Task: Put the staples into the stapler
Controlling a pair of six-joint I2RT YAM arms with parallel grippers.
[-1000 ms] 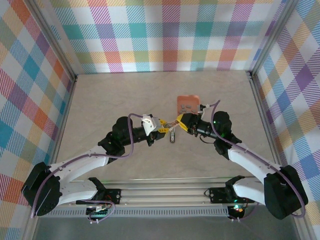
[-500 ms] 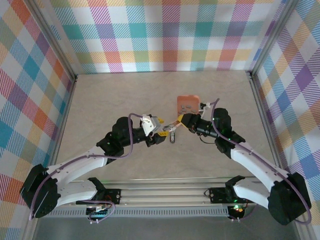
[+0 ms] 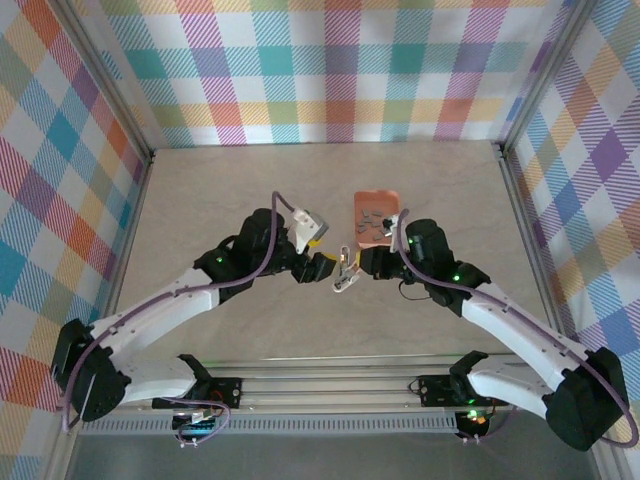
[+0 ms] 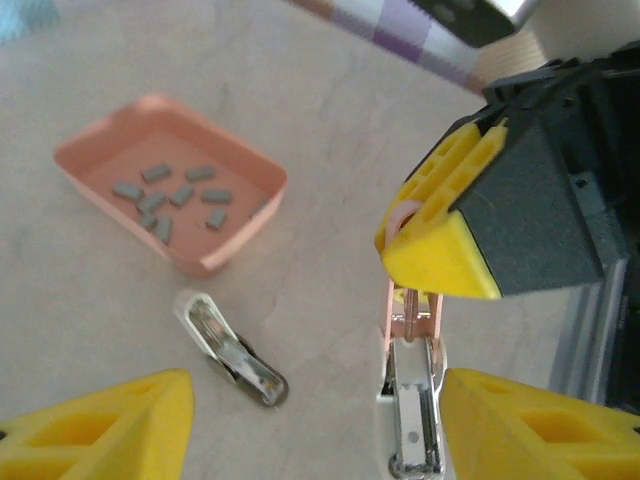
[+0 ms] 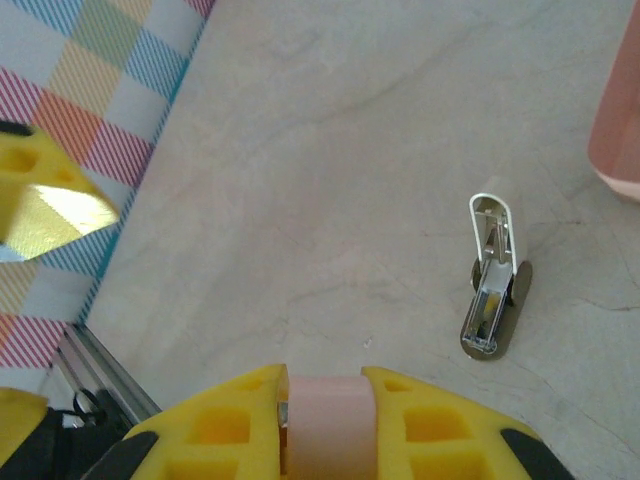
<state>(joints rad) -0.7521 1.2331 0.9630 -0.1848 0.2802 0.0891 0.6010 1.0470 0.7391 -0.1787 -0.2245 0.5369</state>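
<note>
The stapler (image 4: 230, 350), grey metal with a pale top, lies hinged open on the table, also seen in the right wrist view (image 5: 492, 280). Neither gripper touches it. The staples (image 4: 170, 192) lie as several grey strips in the salmon-orange tray (image 4: 235, 235). My right gripper (image 5: 325, 385) is shut on the pink end of a white-and-pink mini stapler (image 4: 415, 400) and holds it above the table. My left gripper (image 4: 320, 440) is open. That stapler's free end sits between its fingers, close to the right finger (image 4: 540, 430). From above, the two grippers (image 3: 325, 268) (image 3: 362, 262) face each other.
The tray (image 3: 375, 215) stands just beyond the grippers, right of centre. Checkered walls enclose the table on three sides, and a metal rail (image 3: 330, 385) runs along the near edge by the arm bases.
My left gripper has opened and let go of the white-and-pink stapler, while my right gripper has closed tighter on its pink end. My right gripper has shifted slightly nearer.
</note>
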